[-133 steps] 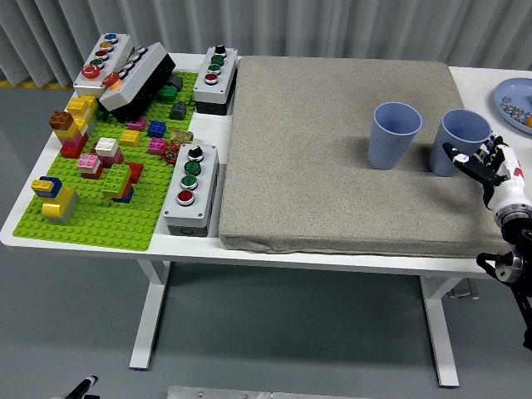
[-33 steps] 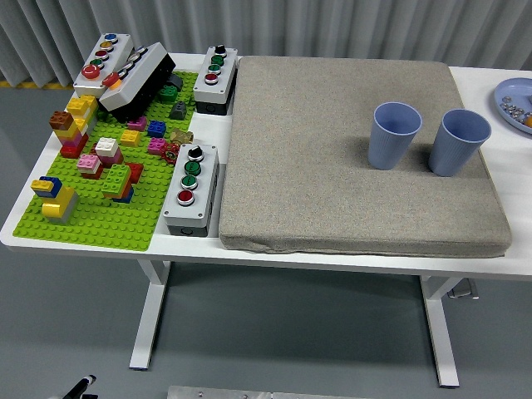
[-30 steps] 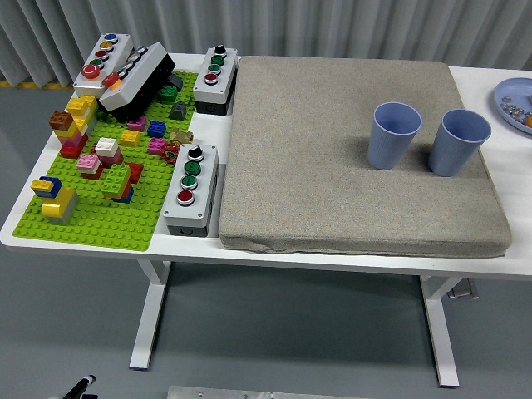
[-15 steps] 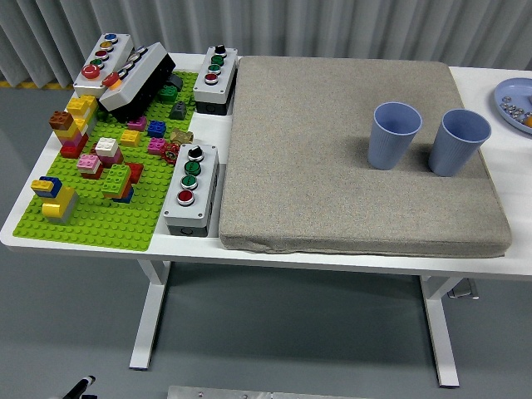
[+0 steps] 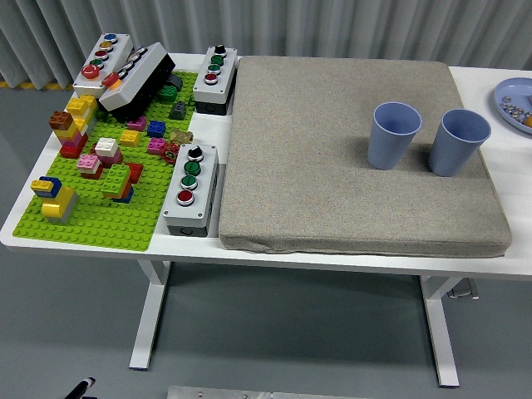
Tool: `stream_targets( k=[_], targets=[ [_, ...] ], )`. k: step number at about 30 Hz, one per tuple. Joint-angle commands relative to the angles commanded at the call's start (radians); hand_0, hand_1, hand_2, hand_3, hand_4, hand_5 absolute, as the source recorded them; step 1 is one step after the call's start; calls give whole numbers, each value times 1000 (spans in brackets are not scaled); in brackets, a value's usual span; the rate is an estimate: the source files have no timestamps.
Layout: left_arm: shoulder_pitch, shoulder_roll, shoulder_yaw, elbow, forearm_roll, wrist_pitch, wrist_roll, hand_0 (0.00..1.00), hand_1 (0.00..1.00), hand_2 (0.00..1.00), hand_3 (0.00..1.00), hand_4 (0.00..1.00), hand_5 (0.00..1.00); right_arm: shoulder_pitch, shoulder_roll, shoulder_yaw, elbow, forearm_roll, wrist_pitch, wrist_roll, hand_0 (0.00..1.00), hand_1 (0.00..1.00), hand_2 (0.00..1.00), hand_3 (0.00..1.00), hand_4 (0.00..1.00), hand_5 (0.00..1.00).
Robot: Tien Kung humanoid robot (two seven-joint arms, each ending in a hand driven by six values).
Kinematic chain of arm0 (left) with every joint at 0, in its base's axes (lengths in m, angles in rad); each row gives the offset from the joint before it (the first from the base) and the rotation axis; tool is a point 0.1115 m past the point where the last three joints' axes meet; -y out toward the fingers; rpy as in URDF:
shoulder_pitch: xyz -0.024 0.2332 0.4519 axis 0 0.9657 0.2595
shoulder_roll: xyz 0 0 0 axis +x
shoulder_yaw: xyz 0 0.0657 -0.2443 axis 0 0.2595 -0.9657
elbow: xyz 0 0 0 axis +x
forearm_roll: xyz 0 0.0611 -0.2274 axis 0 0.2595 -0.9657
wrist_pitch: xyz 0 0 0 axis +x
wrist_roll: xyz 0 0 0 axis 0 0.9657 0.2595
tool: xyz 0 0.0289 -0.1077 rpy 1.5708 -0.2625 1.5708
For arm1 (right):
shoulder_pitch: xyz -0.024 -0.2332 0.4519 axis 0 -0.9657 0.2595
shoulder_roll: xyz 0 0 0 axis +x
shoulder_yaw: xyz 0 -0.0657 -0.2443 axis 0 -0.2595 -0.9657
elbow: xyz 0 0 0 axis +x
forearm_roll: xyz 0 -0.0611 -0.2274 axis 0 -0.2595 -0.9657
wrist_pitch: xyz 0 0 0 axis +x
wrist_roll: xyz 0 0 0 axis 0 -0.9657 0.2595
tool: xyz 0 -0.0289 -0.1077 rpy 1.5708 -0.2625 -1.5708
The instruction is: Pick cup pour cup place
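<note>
Two blue ribbed cups stand upright on the grey mat (image 5: 332,166). The left cup (image 5: 394,135) is near the mat's right middle. The right cup (image 5: 459,143) stands beside it, close to the mat's right edge. A small gap separates them. Their insides are not clearly visible from here. Only a tip of my left hand appears in the head view.
A blue plate (image 5: 515,101) with small items sits at the far right edge. A green brick baseplate (image 5: 108,208) with many coloured bricks fills the left side. Grey button boxes (image 5: 190,189) (image 5: 215,79) (image 5: 103,60) stand around it.
My right hand, which was beside the right cup 4.4 s ago, has left the view. Over the last second nothing has moved.
</note>
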Motion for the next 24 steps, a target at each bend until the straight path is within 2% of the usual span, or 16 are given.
stream_targets(
  k=[24],
  targets=[
    [-3, 0, -14, 0, 13, 0, 1, 843, 831, 884, 786, 645, 998, 7, -2, -3, 2, 4, 2, 0, 817, 726, 697, 743, 824, 998]
  ],
)
